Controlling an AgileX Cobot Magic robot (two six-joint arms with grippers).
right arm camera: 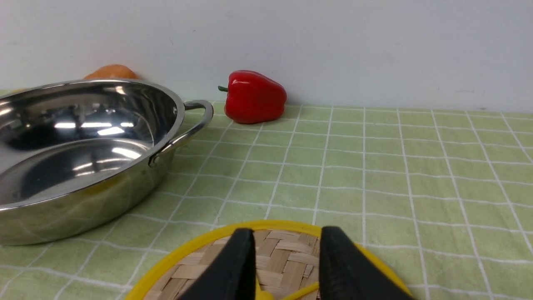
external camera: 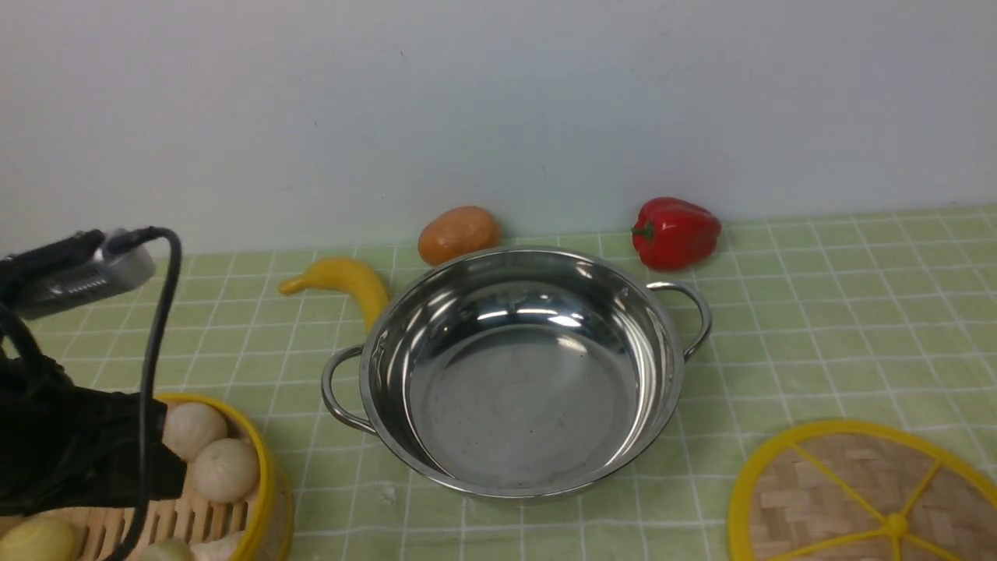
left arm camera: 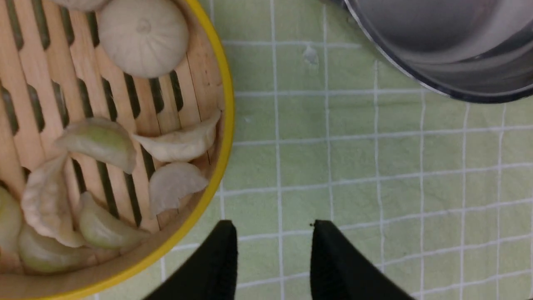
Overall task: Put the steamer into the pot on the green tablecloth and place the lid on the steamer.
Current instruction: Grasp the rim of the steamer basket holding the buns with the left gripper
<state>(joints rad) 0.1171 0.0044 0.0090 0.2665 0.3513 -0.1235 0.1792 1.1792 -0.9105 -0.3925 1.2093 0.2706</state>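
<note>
The light green gridded tablecloth (external camera: 818,312) bears the wide shiny steel pot (external camera: 522,389), empty. Left of it sits the yellow-rimmed round bamboo steamer (external camera: 267,471), right of it the flat woven-bamboo lid (external camera: 849,483): both steps are undone. My left gripper (left arm camera: 275,227), beside the steamer, and right gripper (right arm camera: 287,231), above the lid, gape empty.

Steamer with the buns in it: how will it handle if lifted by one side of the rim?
Probably stiff: the steamer has a thick bamboo wall under a solid yellow rim. Likely light for its size, with that slatted floor. The buns and dumplings lie loose, so a one-sided lift may tilt it and slide them.
</note>
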